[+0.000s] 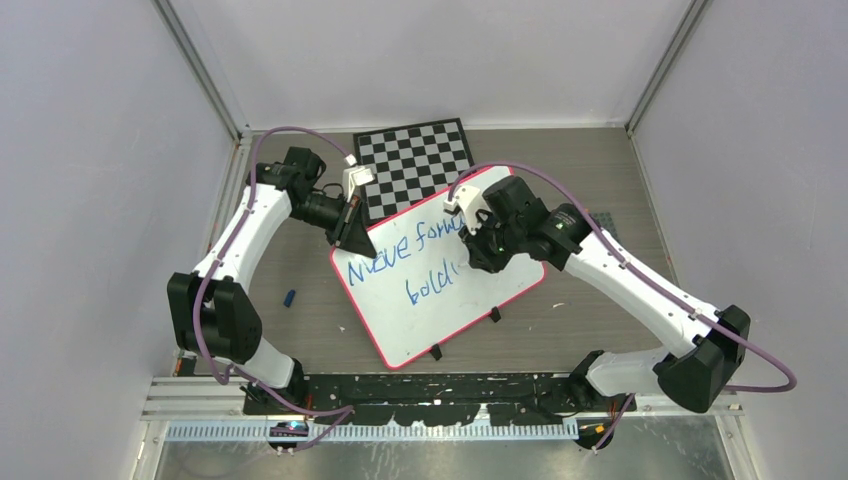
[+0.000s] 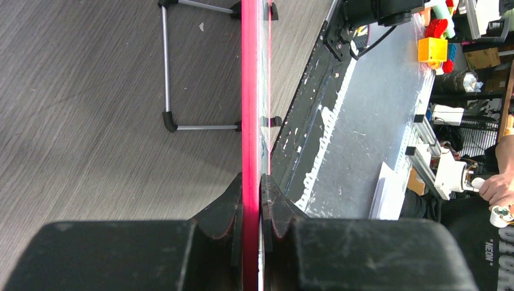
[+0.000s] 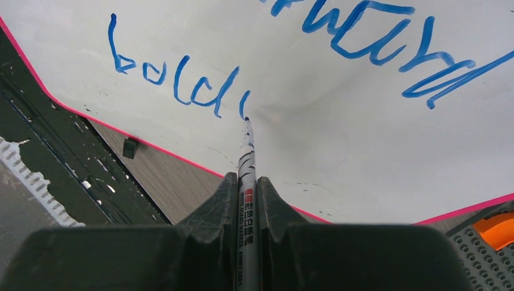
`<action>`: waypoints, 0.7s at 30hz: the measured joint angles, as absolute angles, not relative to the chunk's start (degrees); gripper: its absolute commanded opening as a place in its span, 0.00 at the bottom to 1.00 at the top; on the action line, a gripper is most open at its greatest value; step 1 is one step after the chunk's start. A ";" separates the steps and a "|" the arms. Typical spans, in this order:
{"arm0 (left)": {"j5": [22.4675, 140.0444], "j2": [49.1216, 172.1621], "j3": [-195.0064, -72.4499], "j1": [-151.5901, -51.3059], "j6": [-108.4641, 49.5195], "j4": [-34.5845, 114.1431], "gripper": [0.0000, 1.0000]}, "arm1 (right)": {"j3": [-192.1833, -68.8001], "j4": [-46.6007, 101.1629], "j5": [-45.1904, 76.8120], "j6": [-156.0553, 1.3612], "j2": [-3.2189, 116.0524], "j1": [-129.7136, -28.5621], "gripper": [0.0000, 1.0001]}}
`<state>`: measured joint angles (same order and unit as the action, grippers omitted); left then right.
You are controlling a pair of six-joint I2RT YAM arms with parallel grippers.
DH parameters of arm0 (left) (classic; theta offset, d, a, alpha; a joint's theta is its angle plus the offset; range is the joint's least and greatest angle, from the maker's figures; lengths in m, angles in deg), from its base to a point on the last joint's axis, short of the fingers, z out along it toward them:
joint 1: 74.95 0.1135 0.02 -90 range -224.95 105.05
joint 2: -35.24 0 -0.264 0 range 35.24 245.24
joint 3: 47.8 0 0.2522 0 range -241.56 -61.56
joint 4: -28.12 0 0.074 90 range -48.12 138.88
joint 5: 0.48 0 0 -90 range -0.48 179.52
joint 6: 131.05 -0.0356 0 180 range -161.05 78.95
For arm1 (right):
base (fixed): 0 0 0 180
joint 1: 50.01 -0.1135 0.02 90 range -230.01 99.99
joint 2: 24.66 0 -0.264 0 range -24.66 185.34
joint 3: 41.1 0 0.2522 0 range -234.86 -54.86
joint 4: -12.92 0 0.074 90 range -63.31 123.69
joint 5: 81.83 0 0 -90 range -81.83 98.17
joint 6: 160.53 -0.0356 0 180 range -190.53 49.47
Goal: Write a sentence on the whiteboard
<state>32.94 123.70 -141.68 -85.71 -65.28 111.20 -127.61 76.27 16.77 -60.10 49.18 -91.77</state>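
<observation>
The whiteboard (image 1: 420,315) lies tilted in the middle of the table, white with a red-pink rim. Blue lettering on it reads "Move forw…" over "boldl" (image 1: 432,283); the top line's end is hidden behind my right gripper. My left gripper (image 1: 350,232) is shut on the board's far rim (image 2: 250,121), seen edge-on in the left wrist view (image 2: 251,185). My right gripper (image 1: 478,243) is shut on a white marker (image 3: 247,176). Its blue tip (image 3: 246,119) touches the board just after the last stroke of "boldl" (image 3: 182,79).
A black-and-white checkered board (image 1: 412,160) lies behind the whiteboard. A small blue cap (image 1: 289,298) lies on the table to the left. A grey studded mat with an orange piece (image 3: 494,233) shows at the right. The board's black clip feet (image 1: 436,352) stand at its near edge.
</observation>
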 measured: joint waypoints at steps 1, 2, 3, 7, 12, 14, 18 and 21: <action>32.94 123.70 -141.68 -85.71 -65.28 111.18 0.00 | -127.61 76.25 16.73 -60.07 49.20 -91.77 0.00; 32.94 123.70 -141.68 -85.71 -65.28 111.18 0.00 | -127.61 76.25 16.68 -60.05 49.25 -91.77 0.00; 32.96 123.70 -141.68 -85.71 -65.28 111.18 0.00 | -127.61 76.20 16.62 -59.94 49.25 -91.77 0.00; 32.96 123.70 -141.68 -85.71 -65.28 111.18 0.00 | -127.61 75.83 16.51 -59.81 49.77 -91.77 0.00; 32.96 123.70 -141.68 -85.73 -65.28 111.18 0.00 | -127.61 74.91 16.11 -59.44 51.39 -91.77 0.00; 32.96 123.70 -141.68 -85.73 -65.28 111.18 0.00 | -127.59 74.61 16.03 -59.20 51.78 -91.59 0.00; 32.98 123.70 -141.68 -85.73 -65.26 111.16 0.00 | -127.59 74.39 15.90 -58.81 51.87 -91.29 0.00; 33.01 123.70 -141.68 -85.73 -65.24 111.14 0.00 | -127.59 74.39 15.92 -58.65 51.87 -90.81 0.00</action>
